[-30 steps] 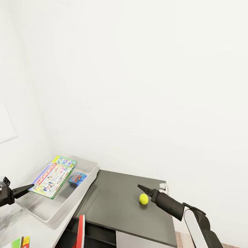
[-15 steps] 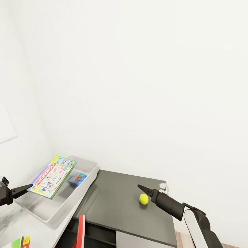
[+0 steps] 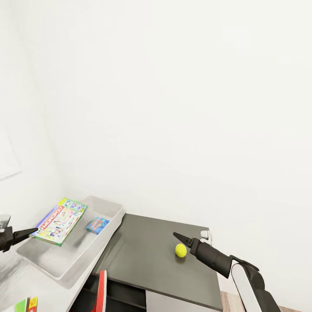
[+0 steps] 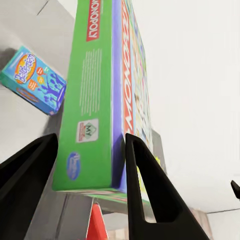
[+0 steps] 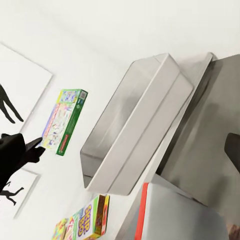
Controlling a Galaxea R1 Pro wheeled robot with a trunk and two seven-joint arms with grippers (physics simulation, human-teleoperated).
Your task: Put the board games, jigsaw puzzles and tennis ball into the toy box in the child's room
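Observation:
My left gripper (image 3: 31, 232) is shut on the near edge of the Monopoly board game (image 3: 59, 221), holding it tilted above the light grey toy box (image 3: 110, 212). My two fingers (image 4: 142, 170) clamp the green side of the Monopoly box (image 4: 97, 95). A small blue game box (image 3: 97, 225) lies inside the toy box. The tennis ball (image 3: 180, 250) rests on the dark grey lower section of the table (image 3: 143, 260). My right gripper (image 3: 178, 236) hovers just left of and above the ball, open and holding nothing.
A Skip-Bo box (image 5: 94, 216) lies on the white table top near the toy box (image 5: 135, 135). A red-edged panel (image 3: 102, 288) stands below the table's front. A small white object (image 3: 204, 235) sits at the dark section's back right. White walls close in behind.
My left gripper has carried the Monopoly box leftward over the toy box. The right arm and the ball have stayed still.

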